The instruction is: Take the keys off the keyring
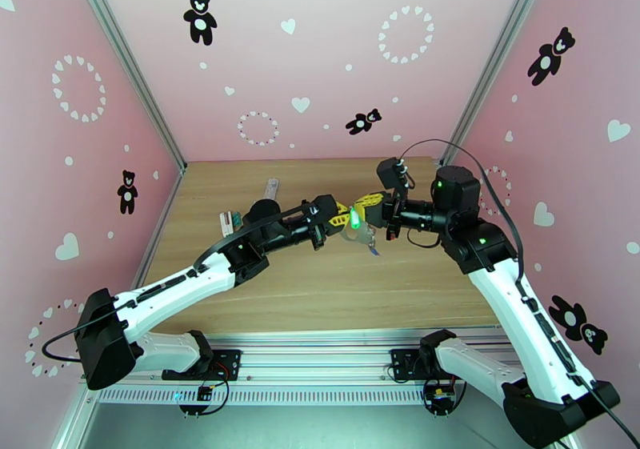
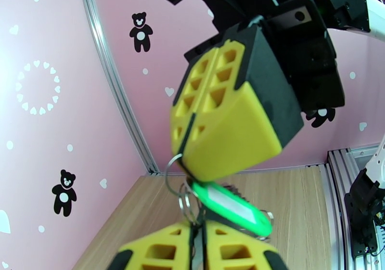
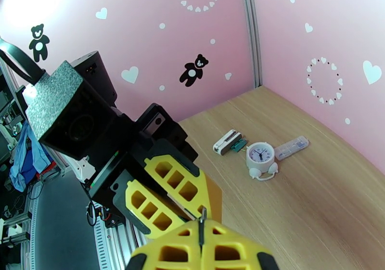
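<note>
Dangling glossy green key [image 2: 226,209] tag, thin wire keyring [image 2: 184,202]

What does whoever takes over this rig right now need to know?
Left gripper: shut on the keyring, at its silver rings.
Right gripper: shut on the same keyring's thin loop, facing the left one, in mid-air over the table.
Green key tag hangs between the two; blue key dangles below.
Done: keyring up and pinched by both arms.
Left: the keys to come off; none is off yet.
</note>
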Motion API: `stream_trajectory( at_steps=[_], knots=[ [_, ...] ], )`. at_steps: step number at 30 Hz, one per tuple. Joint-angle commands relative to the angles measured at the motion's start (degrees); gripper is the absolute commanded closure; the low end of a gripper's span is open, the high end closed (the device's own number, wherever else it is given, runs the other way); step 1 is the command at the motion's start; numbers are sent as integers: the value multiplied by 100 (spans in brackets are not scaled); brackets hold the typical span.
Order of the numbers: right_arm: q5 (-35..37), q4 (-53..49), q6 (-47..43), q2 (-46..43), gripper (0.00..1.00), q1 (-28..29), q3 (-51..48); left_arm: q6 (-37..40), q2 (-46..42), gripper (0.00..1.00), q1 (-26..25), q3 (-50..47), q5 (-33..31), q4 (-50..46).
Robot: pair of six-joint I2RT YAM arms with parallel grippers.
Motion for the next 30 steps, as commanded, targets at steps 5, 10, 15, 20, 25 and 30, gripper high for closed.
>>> stream_trajectory(
  at_steps=[5,10,15,20,25,30],
  knots=[
    [6,180,21,-66,100,-21,185,27,15,92,38,-67,145,85],
    [-74,179,-26,-51,100,-22,208,1,0,94,36,-5,214,5],
    [-29,56,-174,-64,100,-21,233,-107,-23,95,37,57,211,-4],
    [-126,94,-173,-76,100,-19,187,-166,-21,98,37,85,159,10],
    [-128,-223,-556,-131,100,-21,217,-388,-134,100,37,111,42,-9],
    [-358,-242,-760,-116,100,-18,208,-600,-161,100,44,267,60,-264]
  ],
)
